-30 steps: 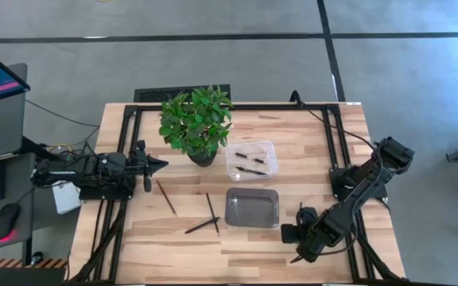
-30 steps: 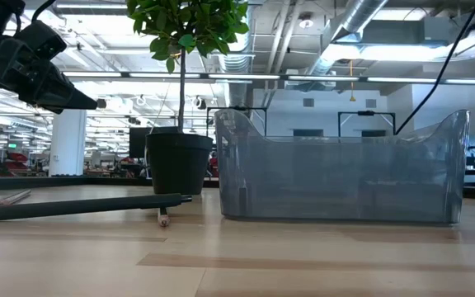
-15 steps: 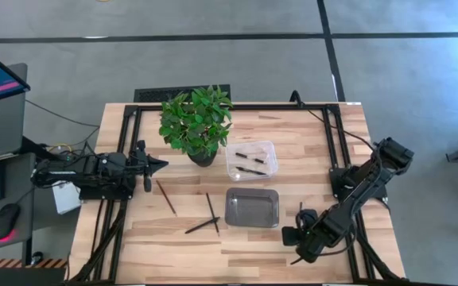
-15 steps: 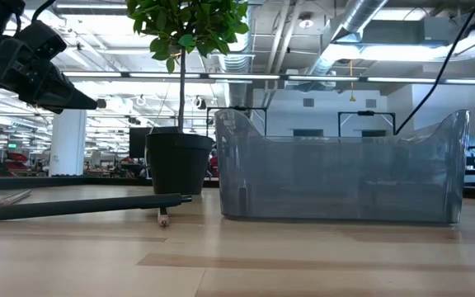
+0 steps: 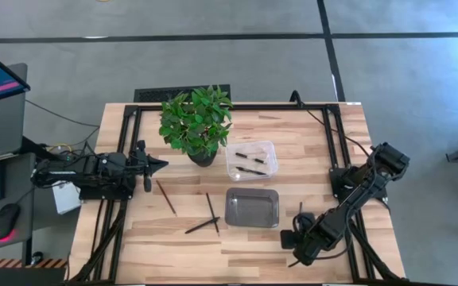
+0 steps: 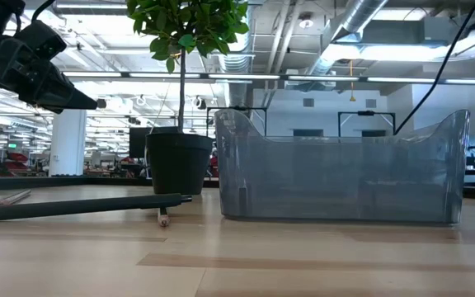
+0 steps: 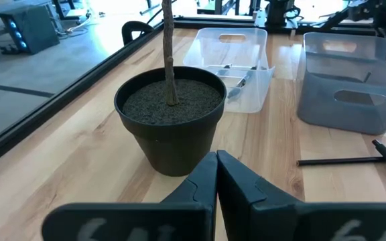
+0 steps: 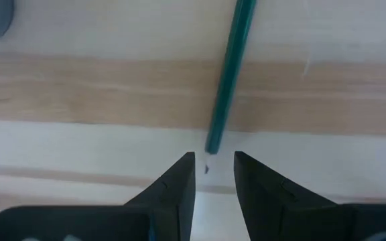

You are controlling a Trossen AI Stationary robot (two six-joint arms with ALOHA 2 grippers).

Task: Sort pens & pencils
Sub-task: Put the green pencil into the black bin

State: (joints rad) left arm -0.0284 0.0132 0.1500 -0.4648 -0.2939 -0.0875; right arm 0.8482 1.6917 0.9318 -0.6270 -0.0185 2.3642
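My right gripper (image 8: 213, 164) is open by a narrow gap, low over the table near its right near corner (image 5: 297, 232). A green pencil (image 8: 228, 80) lies flat on the wood; its tip points into the gap without touching either finger. In the high view it is a thin stick (image 5: 300, 210) right of the grey tray. One brown pencil (image 5: 166, 197) and two crossed dark sticks (image 5: 210, 214) lie left of the tray. A few pens (image 5: 251, 165) lie in the clear bin. My left gripper (image 5: 162, 164) is shut and waits at the left edge.
The grey tray (image 5: 252, 207) sits mid-table, with the clear bin (image 5: 270, 151) behind it. A potted plant (image 5: 197, 123) stands just beyond my left gripper (image 7: 216, 167), its pot (image 7: 173, 120) directly ahead. A black frame (image 5: 237, 105) borders the table. Bare wood lies along the near edge.
My right arm has shifted a little toward the table's near edge, and its gripper has moved slightly toward the near-left. Nothing on the table has moved.
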